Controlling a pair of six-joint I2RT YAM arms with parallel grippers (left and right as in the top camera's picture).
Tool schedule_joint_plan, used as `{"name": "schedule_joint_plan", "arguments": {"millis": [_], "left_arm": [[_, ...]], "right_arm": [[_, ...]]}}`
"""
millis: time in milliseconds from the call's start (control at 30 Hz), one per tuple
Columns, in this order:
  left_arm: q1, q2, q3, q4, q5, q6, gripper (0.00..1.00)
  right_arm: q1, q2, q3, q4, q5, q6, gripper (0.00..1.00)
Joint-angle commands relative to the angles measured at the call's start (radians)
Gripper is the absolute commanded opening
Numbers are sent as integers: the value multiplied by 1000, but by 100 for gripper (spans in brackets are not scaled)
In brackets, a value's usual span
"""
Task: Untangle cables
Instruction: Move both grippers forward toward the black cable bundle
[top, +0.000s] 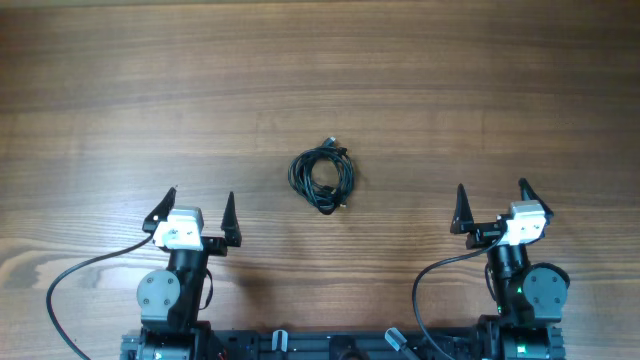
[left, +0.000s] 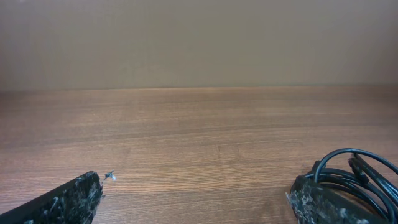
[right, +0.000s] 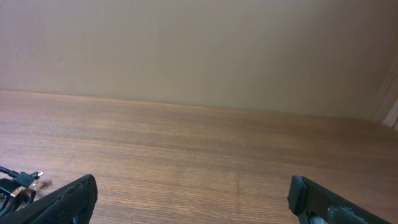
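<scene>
The cables (top: 322, 177) lie as one small coiled black bundle with dark plug ends on the wooden table, midway between the two arms. My left gripper (top: 196, 205) is open and empty, to the left of the bundle and nearer the front. My right gripper (top: 493, 203) is open and empty, to the right of the bundle. In the left wrist view (left: 196, 196) loops of the cables (left: 364, 171) show behind the right fingertip. In the right wrist view (right: 193, 196) a plug end of the cables (right: 22, 183) shows at the far left.
Thicker black wires (top: 70, 280) curve from the grippers back to the table's front edge. A plain beige wall (left: 199, 43) stands past the far edge of the table.
</scene>
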Motion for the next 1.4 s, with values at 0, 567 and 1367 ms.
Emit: {"name": "schedule_joint_plan", "arguments": {"millis": [0, 567, 1367], "left_arm": [[1, -7, -10, 3, -3, 14, 100], [1, -8, -10, 3, -2, 14, 100], [0, 6, 143, 230, 482, -248, 100]], "right_arm": [[4, -2, 0, 3, 14, 13, 100], [4, -2, 0, 3, 14, 13, 100], [4, -2, 0, 17, -133, 82, 100]]}}
